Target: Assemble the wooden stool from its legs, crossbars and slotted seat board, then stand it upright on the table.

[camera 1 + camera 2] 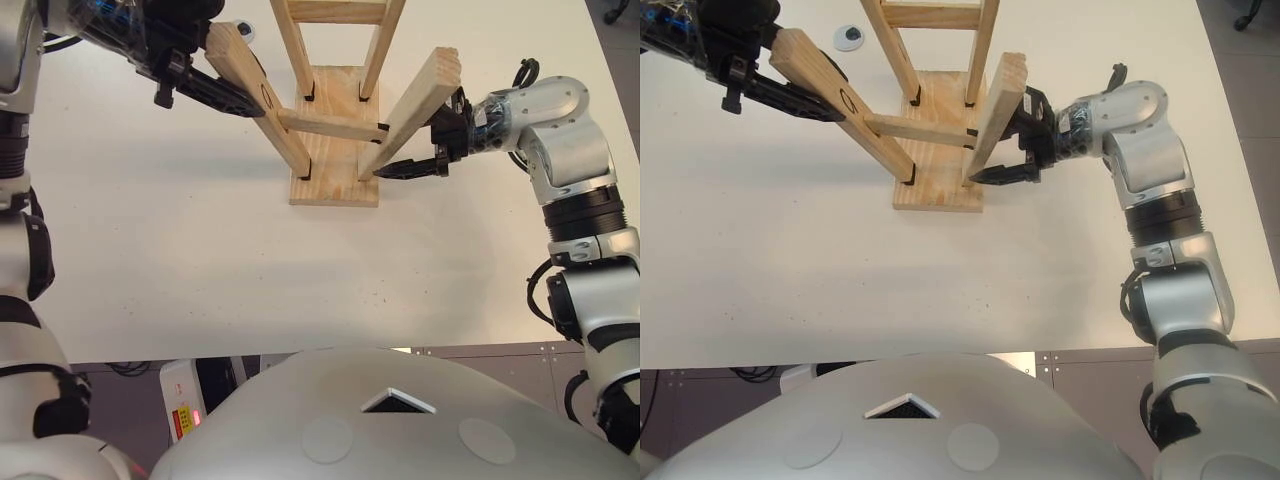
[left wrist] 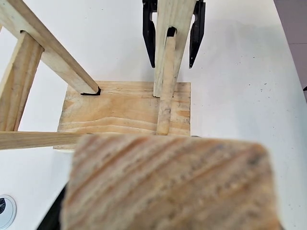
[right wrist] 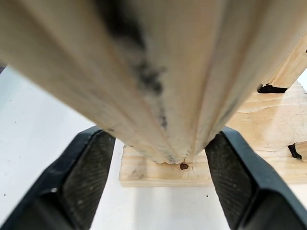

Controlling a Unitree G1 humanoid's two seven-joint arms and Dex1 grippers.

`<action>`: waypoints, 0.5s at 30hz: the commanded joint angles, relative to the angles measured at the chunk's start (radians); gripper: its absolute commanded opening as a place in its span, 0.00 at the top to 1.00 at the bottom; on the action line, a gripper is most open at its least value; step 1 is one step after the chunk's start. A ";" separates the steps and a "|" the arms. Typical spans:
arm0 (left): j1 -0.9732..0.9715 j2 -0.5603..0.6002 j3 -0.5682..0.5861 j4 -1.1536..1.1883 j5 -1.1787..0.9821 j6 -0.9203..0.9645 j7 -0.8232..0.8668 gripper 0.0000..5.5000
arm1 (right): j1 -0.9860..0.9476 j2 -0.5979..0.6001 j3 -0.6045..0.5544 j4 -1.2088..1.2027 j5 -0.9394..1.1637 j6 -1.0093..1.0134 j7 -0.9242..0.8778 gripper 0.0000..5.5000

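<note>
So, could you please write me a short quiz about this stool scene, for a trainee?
1. True or false: the seat board lies flat on the table, and the legs point up.
2. What joins the near left leg to the near right leg? A: a crossbar. B: a strip of tape. C: nothing.
3. Fill in the missing word: the fingers of the right gripper stand on either side of the near ___ leg.

Key: 1 true; 2 A; 3 right.
</note>
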 commanded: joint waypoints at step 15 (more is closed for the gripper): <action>0.122 -0.079 -0.019 -0.137 -0.009 0.178 0.049 0.63 | -0.013 -0.046 0.087 0.089 -0.252 -0.159 -0.130 0.25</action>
